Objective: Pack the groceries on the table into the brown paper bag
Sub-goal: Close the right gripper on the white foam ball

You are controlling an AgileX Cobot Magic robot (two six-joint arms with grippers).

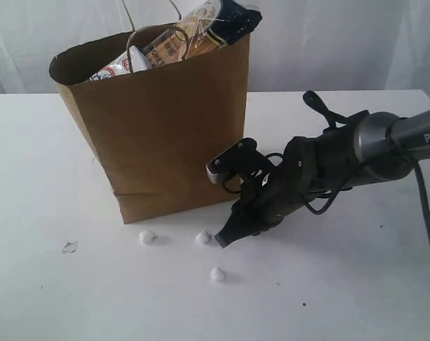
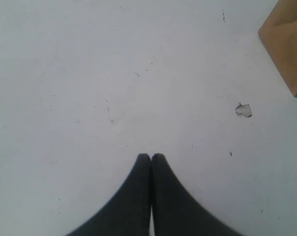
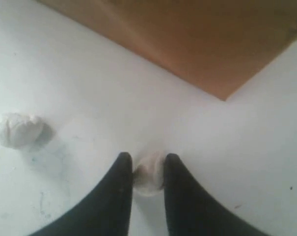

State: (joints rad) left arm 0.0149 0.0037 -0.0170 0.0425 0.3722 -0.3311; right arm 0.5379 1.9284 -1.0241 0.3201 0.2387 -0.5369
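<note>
Gripper [image 3: 148, 157] around ball [image 3: 148, 182] (beside bag [image 3: 187, 44])

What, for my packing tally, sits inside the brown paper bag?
Poking out of the brown paper bag are the spaghetti packet with dark blue ends and a white printed pack. Whatever lies lower is hidden by the bag's walls.

Right pincer [image 3: 144, 161], angled down, nips a white ball [image 3: 148, 179]; left pincer [image 2: 151, 157] is pressed together.
</note>
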